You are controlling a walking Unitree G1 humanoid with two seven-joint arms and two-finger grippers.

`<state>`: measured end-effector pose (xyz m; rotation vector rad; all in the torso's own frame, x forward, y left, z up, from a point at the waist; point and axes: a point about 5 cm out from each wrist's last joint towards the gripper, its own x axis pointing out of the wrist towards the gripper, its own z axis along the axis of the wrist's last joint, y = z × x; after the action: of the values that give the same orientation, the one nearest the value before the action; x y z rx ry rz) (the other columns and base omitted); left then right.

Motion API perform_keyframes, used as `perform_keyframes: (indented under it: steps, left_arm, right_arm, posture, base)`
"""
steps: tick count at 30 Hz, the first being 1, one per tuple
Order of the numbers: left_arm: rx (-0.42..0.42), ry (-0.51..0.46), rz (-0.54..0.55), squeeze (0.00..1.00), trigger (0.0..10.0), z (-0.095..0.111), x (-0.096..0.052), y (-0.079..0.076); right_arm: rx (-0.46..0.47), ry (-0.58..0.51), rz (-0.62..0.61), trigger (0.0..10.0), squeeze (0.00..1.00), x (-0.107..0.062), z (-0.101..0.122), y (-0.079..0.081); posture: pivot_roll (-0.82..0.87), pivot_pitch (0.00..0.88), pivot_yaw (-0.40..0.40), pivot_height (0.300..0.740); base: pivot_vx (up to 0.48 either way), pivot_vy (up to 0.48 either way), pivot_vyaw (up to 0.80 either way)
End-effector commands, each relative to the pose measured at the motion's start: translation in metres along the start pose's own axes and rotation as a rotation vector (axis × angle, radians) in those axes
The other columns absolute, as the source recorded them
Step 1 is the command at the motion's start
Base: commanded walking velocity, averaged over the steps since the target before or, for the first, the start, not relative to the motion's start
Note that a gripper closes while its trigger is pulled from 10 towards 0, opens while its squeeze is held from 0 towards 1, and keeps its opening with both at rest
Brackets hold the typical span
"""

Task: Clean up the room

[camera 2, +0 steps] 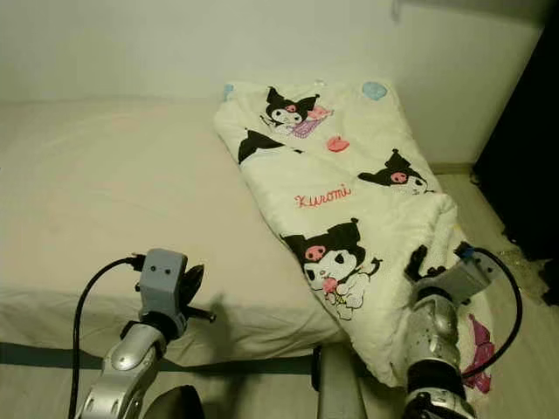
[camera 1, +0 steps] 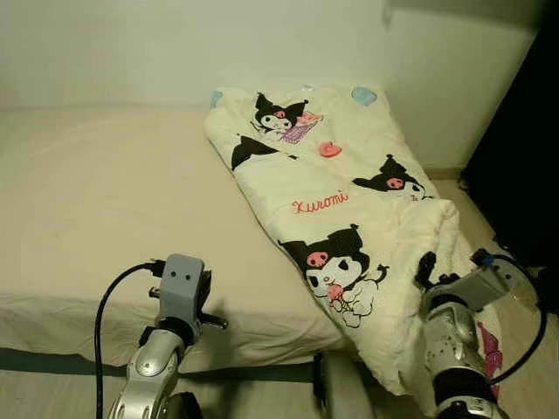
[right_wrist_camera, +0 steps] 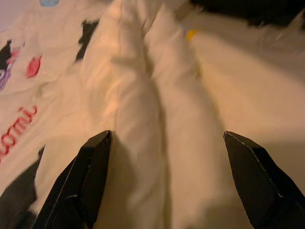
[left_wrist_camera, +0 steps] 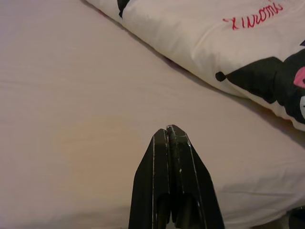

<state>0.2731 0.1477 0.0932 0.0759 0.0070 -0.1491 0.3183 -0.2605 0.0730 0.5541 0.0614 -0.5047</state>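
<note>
Our right gripper point(right_wrist_camera: 167, 186), jaws spread, straddles the cream cartoon-print quilt point(camera 1: 349, 209) at the bed's point(camera 1: 105, 192) right edge; next we pinch. Left gripper point(left_wrist_camera: 172, 143) jaws pressed together.

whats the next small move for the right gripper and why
Probably ease the right gripper forward and close it on the blanket. Its fingers are open on either side of a raised fold at the blanket's edge, which hangs off the bed.
</note>
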Motion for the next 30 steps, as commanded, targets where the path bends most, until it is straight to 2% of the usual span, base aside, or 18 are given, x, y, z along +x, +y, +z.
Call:
perform_keyframes:
  steps: [1, 4, 8, 9, 10, 14, 18, 21, 28, 29, 30]
  left_arm:
    - [0.018, 0.027, -0.002, 0.0, 10.0, -0.005, -0.005, 0.001]
    - [0.024, 0.029, -0.008, 0.0, 10.0, -0.006, -0.006, 0.0]
    - [0.024, 0.03, -0.01, 0.0, 10.0, -0.006, -0.006, 0.0]
    - [0.024, 0.031, -0.01, 0.0, 10.0, -0.006, -0.005, 0.0]
    - [0.023, 0.032, -0.012, 0.0, 10.0, -0.005, -0.006, -0.001]
    - [0.022, 0.032, -0.016, 0.0, 10.0, -0.005, -0.006, -0.001]
    - [0.022, 0.031, -0.018, 0.0, 10.0, -0.005, -0.007, -0.002]
    - [0.022, 0.032, -0.021, 0.0, 10.0, -0.004, -0.007, -0.003]
    - [0.044, 0.032, -0.028, 0.0, 10.0, -0.004, -0.007, -0.003]
    - [0.045, 0.03, -0.029, 0.0, 10.0, -0.004, -0.006, -0.003]
    - [0.045, 0.03, -0.029, 0.0, 10.0, -0.004, -0.006, -0.002]
  right_arm:
    - [0.014, 0.021, -0.007, 10.0, 1.0, -0.003, -0.008, -0.005]
    - [0.015, 0.076, 0.057, 10.0, 1.0, -0.003, -0.017, 0.001]
    - [0.012, 0.098, 0.068, 10.0, 1.0, -0.002, -0.02, 0.002]
    - [0.008, 0.109, 0.045, 10.0, 1.0, -0.001, -0.02, -0.001]
    - [-0.024, 0.138, -0.033, 10.0, 1.0, 0.001, -0.021, -0.01]
    - [-0.027, 0.152, -0.106, 10.0, 1.0, 0.002, -0.02, -0.019]
    - [-0.018, 0.145, -0.119, 10.0, 1.0, 0.003, -0.019, -0.022]
    - [0.037, 0.119, -0.136, 10.0, 1.0, 0.004, -0.015, -0.025]
    - [0.03, 0.117, -0.108, 10.0, 1.0, 0.005, -0.015, -0.023]
    - [0.041, 0.134, -0.068, 10.0, 0.07, 0.006, -0.017, -0.018]
    - [0.048, 0.151, -0.029, 10.0, 0.0, 0.006, -0.019, -0.013]
  posture:
    - [-0.08, 0.208, 0.048, 0.535]
    - [-0.08, 0.212, 0.052, 0.535]
    - [-0.08, 0.213, 0.052, 0.535]
    - [-0.07, 0.212, 0.051, 0.535]
    - [-0.07, 0.212, 0.051, 0.535]
    - [-0.07, 0.209, 0.051, 0.535]
    - [-0.07, 0.206, 0.052, 0.535]
    - [-0.07, 0.206, 0.052, 0.535]
    - [-0.07, 0.201, 0.053, 0.535]
    - [-0.07, 0.201, 0.053, 0.535]
    - [-0.07, 0.196, 0.054, 0.535]
  base:
    - [0.0, 0.0, 0.0]
    - [0.0, 0.0, 0.0]
    - [0.0, 0.0, 0.0]
    - [0.0, 0.0, 0.0]
    - [0.0, 0.0, 0.0]
    - [0.0, 0.0, 0.0]
    - [0.0, 0.0, 0.0]
    - [0.0, 0.0, 0.0]
    - [0.0, 0.0, 0.0]
    - [0.0, 0.0, 0.0]
    - [0.0, 0.0, 0.0]
